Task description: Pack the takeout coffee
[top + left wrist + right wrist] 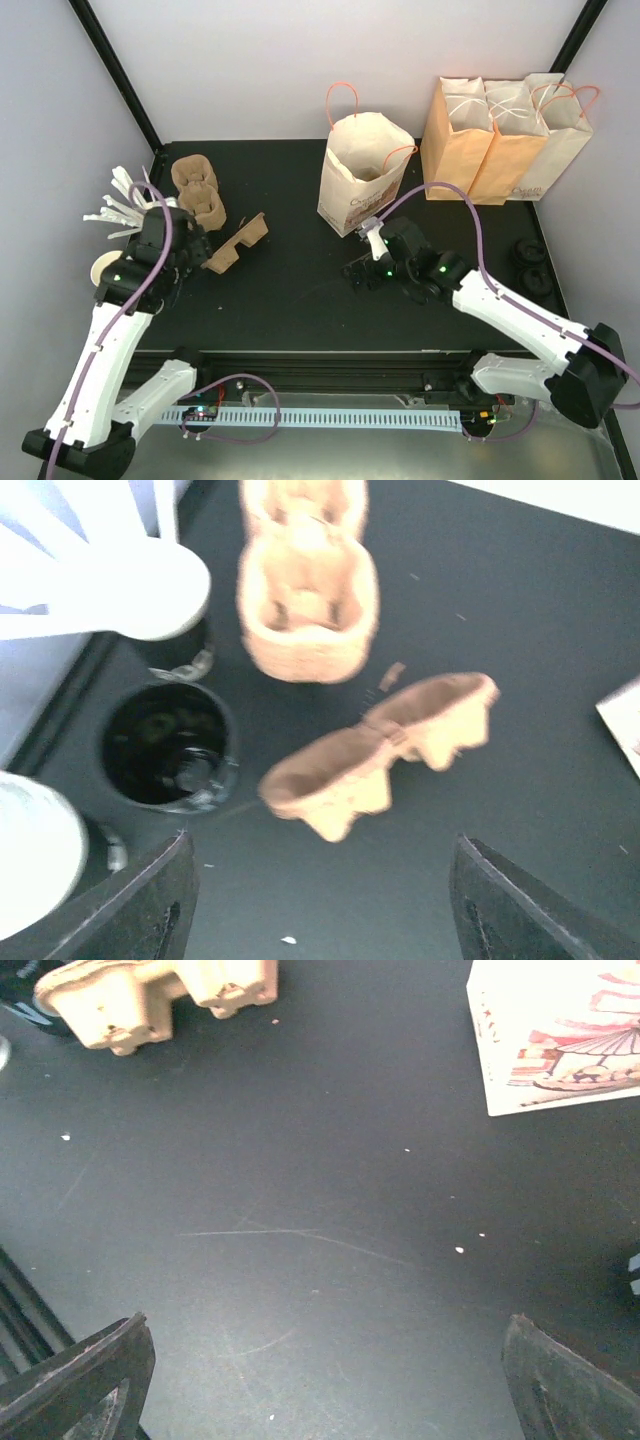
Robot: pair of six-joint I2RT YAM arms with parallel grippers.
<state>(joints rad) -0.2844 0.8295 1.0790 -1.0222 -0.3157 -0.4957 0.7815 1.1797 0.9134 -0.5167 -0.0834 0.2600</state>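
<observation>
1. Left wrist view puts the takeout coffee (165,745) at the left edge of the desk (290,290). It is a small black round shape standing between two white cups (130,585). Blur keeps me from telling whether its lid is on.
2. The left end effector (322,880) hovers above and to the right of that cup, fingers apart and empty. I judge the wide spread is meant to drop around the cup, but it is not yet centred on it.
3. One pulp carrier (305,600) sits farther back. A second carrier (380,750) lies tilted near the cup, where it could catch a finger during the approach.
4. The open paper bag (362,175) stands upright at the far middle of the desk, mouth up, so a cup can be lowered straight in. The other bags (505,130) stand open by the back wall, apparently spares.
5. The right end effector (327,1360) is also spread and empty, low over bare desk just in front of the open bag. It is probably placed to steady the bag or take the cup.
6. Packing looks barely begun, since the coffee is ungrasped and well apart from the bag.
</observation>
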